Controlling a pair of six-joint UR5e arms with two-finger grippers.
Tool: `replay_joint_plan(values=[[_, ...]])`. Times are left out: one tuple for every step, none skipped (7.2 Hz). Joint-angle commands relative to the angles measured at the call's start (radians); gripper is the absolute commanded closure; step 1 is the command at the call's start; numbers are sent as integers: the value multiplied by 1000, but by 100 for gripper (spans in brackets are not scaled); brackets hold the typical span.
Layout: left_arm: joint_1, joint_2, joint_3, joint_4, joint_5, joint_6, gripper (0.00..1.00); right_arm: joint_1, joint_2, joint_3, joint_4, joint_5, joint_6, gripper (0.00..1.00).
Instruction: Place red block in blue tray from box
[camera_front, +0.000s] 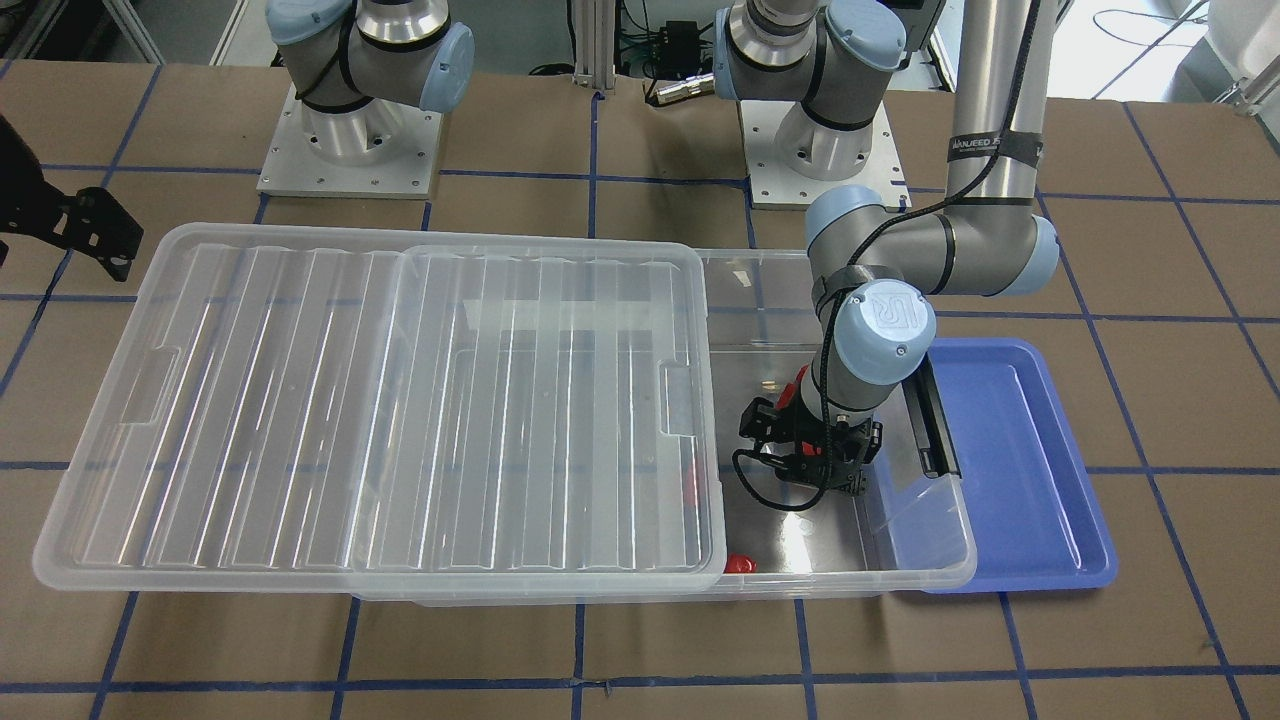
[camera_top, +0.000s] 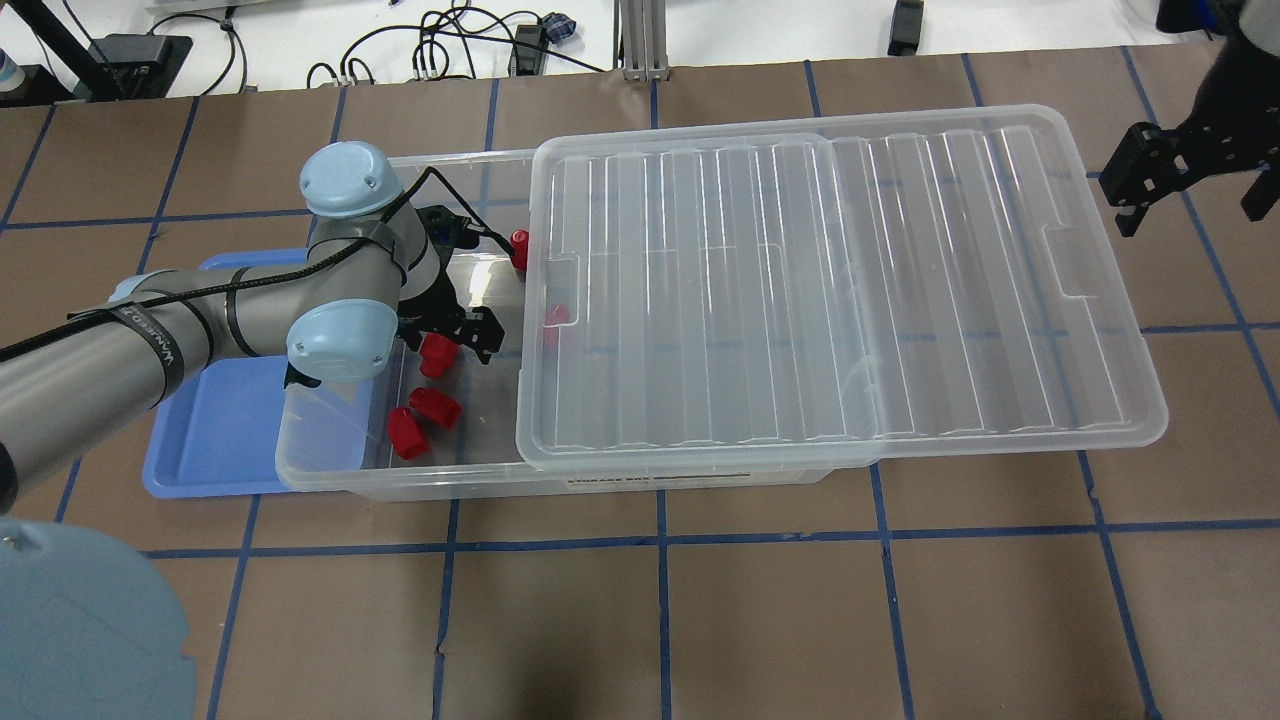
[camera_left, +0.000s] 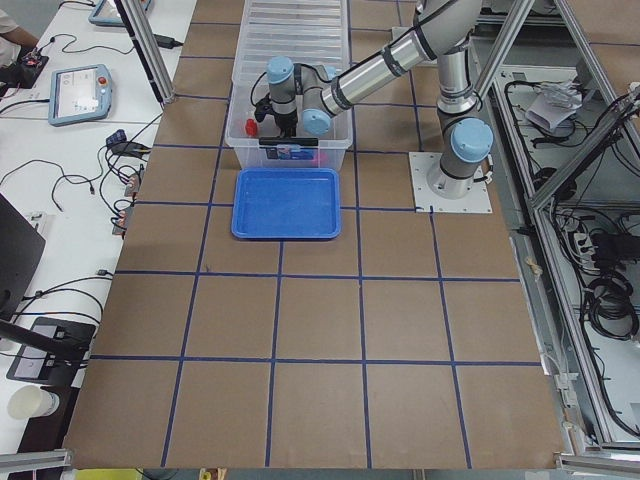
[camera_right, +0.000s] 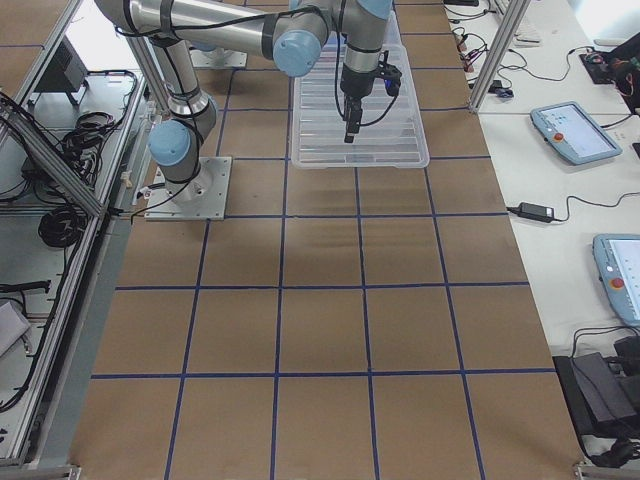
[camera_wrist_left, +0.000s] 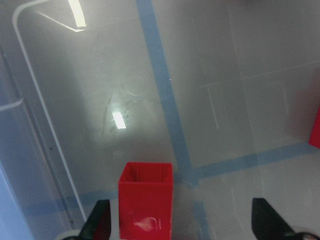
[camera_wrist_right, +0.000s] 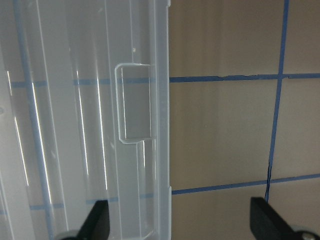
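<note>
The clear box (camera_top: 600, 482) lies across the table, with its ribbed lid (camera_top: 850, 280) slid towards my right so that the left end is uncovered. Several red blocks lie in that uncovered end. My left gripper (camera_top: 455, 338) is down inside the box, open, astride one red block (camera_top: 434, 356). In the left wrist view this block (camera_wrist_left: 145, 200) stands between the fingertips (camera_wrist_left: 98, 220), nearer the left one, and is not gripped. The blue tray (camera_top: 215, 450) lies empty beside the box's left end. My right gripper (camera_top: 1190, 205) is open and empty by the lid's far right edge.
Two more red blocks (camera_top: 420, 420) lie near the box's wall nearest me. One (camera_top: 520, 248) sits by the wall farthest from me and one (camera_top: 555, 315) under the lid's edge. My left forearm (camera_top: 150, 330) crosses above the tray. The lid's handle notch (camera_wrist_right: 134, 102) shows in the right wrist view.
</note>
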Motion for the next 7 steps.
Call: replay_joint_plan(values=[[0,0,-2,-1,-1,3,17,-3,1,3,3,0,0,0],[0,0,0,1,1,3,28,-5,2,3,3,0,0,0],[0,-2,-2,-1,2,3,32,-5,2,3,3,-2,0,0],[0,-2,0,-1,3,5,37,-5,0,3,5,-2,0,0],[0,-2,7,-4,3,3,52,-5,1,3,2,-2,0,0],[0,0,12,-4,1,0,62,-5,0,3,6,-4,0,0],[0,0,10,-1,-1,-6,87,-6,1,3,5,-23,0,0]])
